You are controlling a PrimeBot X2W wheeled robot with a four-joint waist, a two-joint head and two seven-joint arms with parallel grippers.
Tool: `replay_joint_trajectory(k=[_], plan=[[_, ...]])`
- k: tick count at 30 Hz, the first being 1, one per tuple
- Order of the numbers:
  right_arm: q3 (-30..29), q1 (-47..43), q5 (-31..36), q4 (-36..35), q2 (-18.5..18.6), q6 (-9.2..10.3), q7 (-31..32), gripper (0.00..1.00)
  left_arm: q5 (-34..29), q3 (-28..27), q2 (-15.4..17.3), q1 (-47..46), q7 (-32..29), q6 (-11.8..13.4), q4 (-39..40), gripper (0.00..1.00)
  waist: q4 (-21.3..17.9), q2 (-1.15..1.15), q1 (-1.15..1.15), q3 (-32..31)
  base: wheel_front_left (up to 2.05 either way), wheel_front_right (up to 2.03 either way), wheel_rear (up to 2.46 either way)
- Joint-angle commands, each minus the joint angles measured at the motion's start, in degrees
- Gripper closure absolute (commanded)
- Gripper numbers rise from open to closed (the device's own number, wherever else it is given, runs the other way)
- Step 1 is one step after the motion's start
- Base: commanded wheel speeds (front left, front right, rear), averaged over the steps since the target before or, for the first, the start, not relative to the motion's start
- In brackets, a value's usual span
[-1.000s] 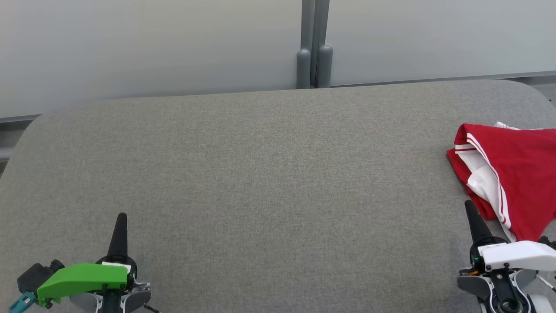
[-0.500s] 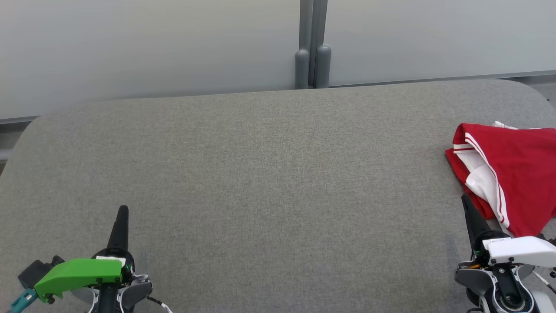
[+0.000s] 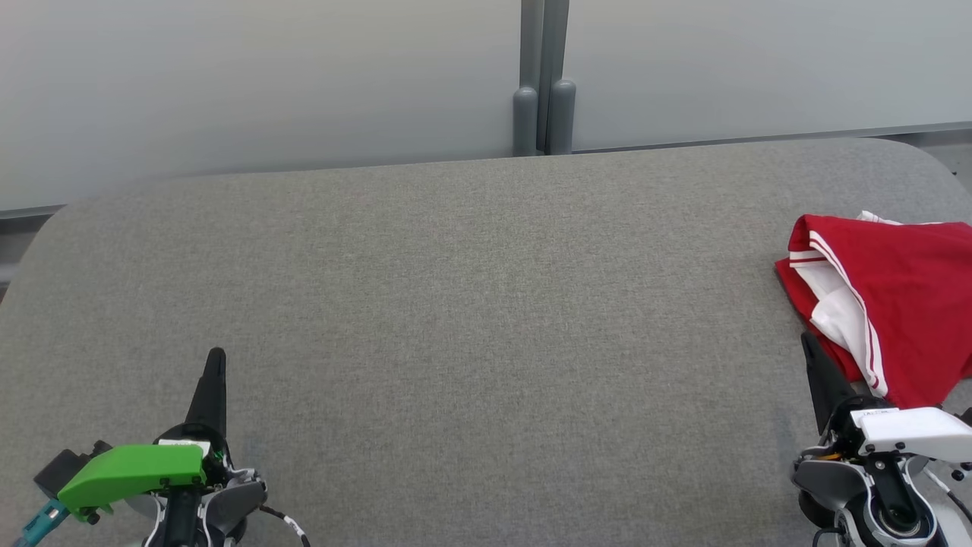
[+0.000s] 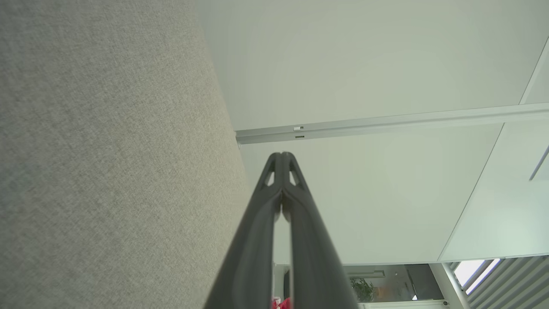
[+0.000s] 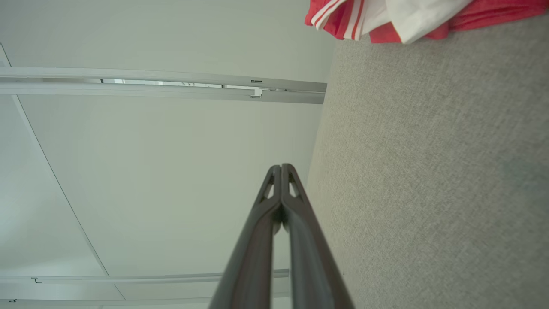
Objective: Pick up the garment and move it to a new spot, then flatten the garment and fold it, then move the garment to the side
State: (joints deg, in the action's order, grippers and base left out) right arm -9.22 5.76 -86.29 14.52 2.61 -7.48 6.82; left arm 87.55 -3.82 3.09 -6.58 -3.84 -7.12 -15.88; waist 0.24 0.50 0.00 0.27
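The garment (image 3: pixel 900 300) is red with white panels and stripes. It lies bunched at the right end of the grey padded table (image 3: pixel 471 304), running off the head view's right edge; a corner of the garment (image 5: pixel 386 15) shows at the top of the right wrist view. My right gripper (image 3: pixel 807 339) hovers just in front of the garment's near edge, shut and holding nothing. At the lower left, my left gripper (image 3: pixel 216 355) is shut and empty, far from the cloth. Both wrist views show closed fingertips: left gripper (image 4: pixel 282 155), right gripper (image 5: pixel 281 167).
A pale partition wall with a grey double post (image 3: pixel 543 114) runs along the table's far edge. The table's corners are rounded and its near edge lies below the head view.
Both grippers have crept forward over the table, and the head view has shifted slightly. The garment has not moved.
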Motion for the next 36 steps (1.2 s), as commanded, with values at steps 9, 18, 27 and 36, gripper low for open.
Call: replay_joint_trajectory(k=[9, 18, 27, 36], plan=[[0.15, 1.4, -4.81, 0.25, 0.41, -0.02, 1.25, 1.0, 4.41, -0.52, -0.21, -1.66, -1.05, -0.48, 0.3, 1.0, -0.18, -0.49, 0.0, -0.05, 0.0, 0.0, 0.0], [0.17, 1.46, -5.9, 0.29, 0.41, -0.03, 1.54, 1.0, 4.99, -0.57, -0.25, -1.72, -1.34, -0.54, 0.31, 1.0, -0.24, -0.5, 0.0, -0.07, 0.0, 0.0, 0.0], [0.17, 1.45, -5.89, 0.29, 0.41, -0.03, 1.53, 1.0, 5.0, -0.56, -0.24, -1.71, -1.33, -0.53, 0.31, 1.0, -0.24, -0.5, 0.0, -0.07, 0.0, 0.0, 0.0], [0.18, 1.44, -5.9, 0.29, 0.41, -0.03, 1.53, 1.0, 5.0, -0.56, -0.24, -1.7, -1.33, -0.53, 0.31, 1.0, -0.24, -0.5, 0.0, -0.07, 0.0, 0.0, 0.0]])
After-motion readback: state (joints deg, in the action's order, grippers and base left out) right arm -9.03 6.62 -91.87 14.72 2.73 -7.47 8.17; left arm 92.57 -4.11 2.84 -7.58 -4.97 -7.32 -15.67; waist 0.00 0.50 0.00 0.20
